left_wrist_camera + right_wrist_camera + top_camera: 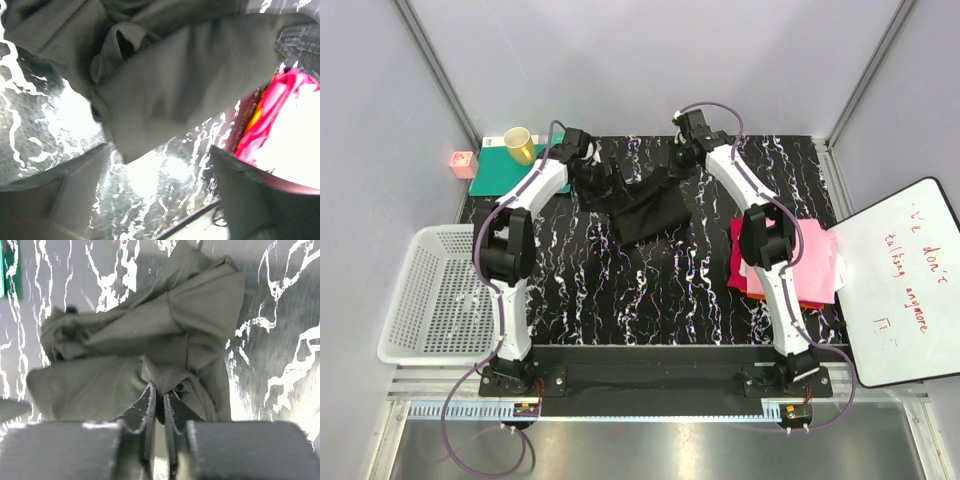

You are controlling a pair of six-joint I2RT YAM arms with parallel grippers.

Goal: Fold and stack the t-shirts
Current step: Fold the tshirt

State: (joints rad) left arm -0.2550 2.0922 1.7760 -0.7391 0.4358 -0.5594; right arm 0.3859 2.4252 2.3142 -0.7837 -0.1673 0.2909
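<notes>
A black t-shirt (645,212) lies crumpled at the middle back of the marbled table. My left gripper (594,180) hangs over its left end; in the left wrist view a corner of the shirt (190,75) reaches between the fingers of the gripper (160,170), which is open. My right gripper (676,165) is at the shirt's right end. The right wrist view shows this gripper (158,392) shut on a fold of the black cloth (150,340). Folded pink (815,255), red (742,260) and orange (800,303) t-shirts are stacked at the right, behind the right arm.
A white mesh basket (405,300) stands at the table's left edge. At the back left a green mat (500,178) carries a yellow cup (519,145), with a small pink box (462,163) beside it. A whiteboard (900,280) leans at the right.
</notes>
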